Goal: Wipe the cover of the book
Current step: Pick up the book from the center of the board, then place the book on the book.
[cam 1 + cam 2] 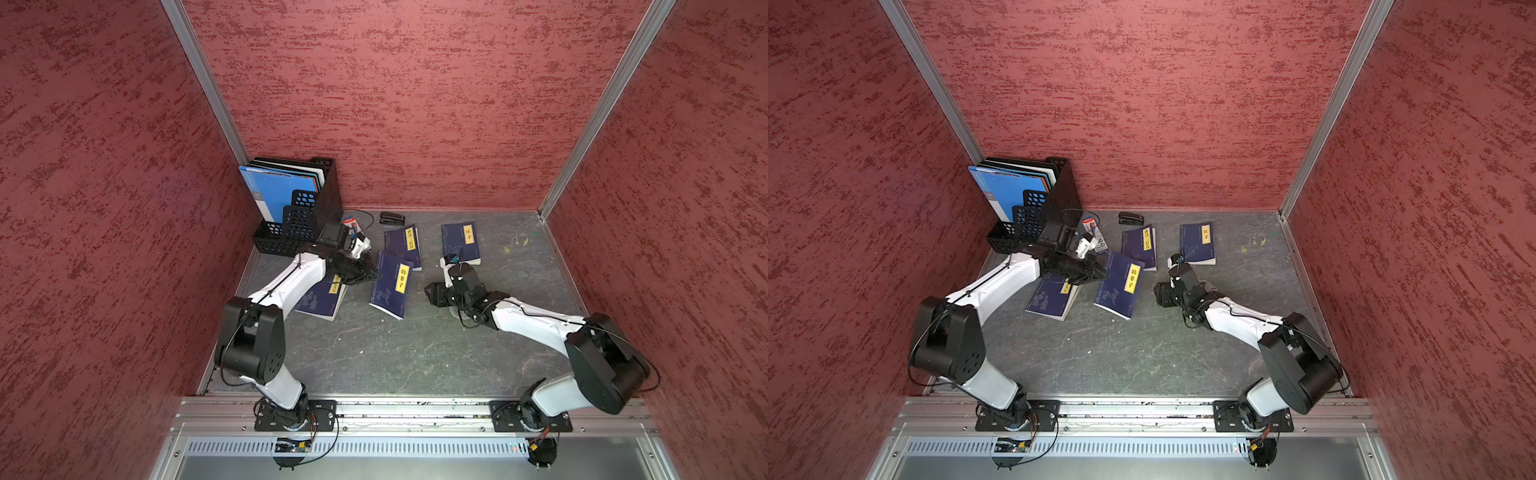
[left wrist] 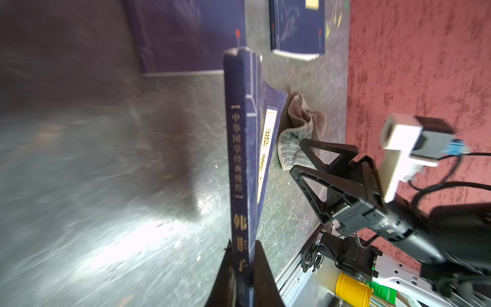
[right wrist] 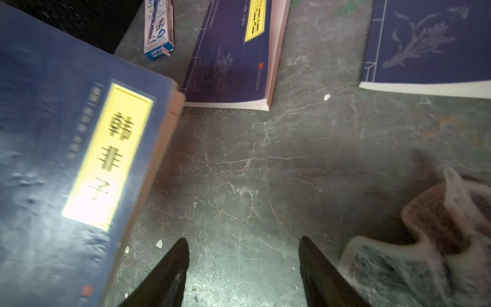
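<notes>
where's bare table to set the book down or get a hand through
Widest bare patch: front of the table, between the front rail and the books. Smaller one right of the far right book, up to the wall. Crowded at back left: file rack, pencil box, stapler.
</notes>
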You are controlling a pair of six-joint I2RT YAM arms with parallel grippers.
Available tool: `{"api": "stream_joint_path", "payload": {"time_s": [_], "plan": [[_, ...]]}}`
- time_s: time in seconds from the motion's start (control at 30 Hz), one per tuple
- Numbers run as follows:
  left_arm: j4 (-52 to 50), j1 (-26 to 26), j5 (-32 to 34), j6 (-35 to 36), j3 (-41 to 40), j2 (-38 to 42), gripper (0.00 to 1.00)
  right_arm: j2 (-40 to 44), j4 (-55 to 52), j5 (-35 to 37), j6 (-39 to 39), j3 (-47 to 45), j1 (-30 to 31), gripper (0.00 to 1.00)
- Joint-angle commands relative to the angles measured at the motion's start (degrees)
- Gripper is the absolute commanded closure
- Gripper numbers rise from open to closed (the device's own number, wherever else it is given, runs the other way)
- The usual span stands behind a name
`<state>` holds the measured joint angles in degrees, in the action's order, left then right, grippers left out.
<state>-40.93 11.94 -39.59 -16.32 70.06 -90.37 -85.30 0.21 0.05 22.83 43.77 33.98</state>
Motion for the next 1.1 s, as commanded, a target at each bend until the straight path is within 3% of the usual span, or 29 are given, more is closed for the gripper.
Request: {"api": "stream_joint_path", "payload": {"time_s": [0.0,0.17,0.43,0.6,0.97,1.07], "plan": [[-9.13,-4.82,-3.92,4.56,1.21,2.58,1.0,-1.37,0.72,-0.37,-3.08,1.31,-0.05,0.33],[-15.72,-12.82,-7.7,8.2,2.76,7.86,1.0,-4.38,1.23,-1.61,-4.39,2.85,-0.05,0.32],[-19.63,-25.56,-3.25,11.04,0.3,10.07,1.0,-7.18,1.63,-3.79,-5.94,5.82,-0.05,0.32],[-19.98,-26.58,4.71,11.56,0.77,6.9,1.0,-7.87,1.27,-4.88,-7.07,7.13,-0.05,0.31],[-21.04,-26.51,3.56,16.18,5.43,-2.86,1.0,-7.24,2.49,-6.73,-7.37,5.34,-0.05,0.31],[-22.27,-26.5,7.3,17.43,7.05,-3.97,1.0,-6.39,3.04,-6.91,-7.19,4.23,-0.05,0.31]]}}
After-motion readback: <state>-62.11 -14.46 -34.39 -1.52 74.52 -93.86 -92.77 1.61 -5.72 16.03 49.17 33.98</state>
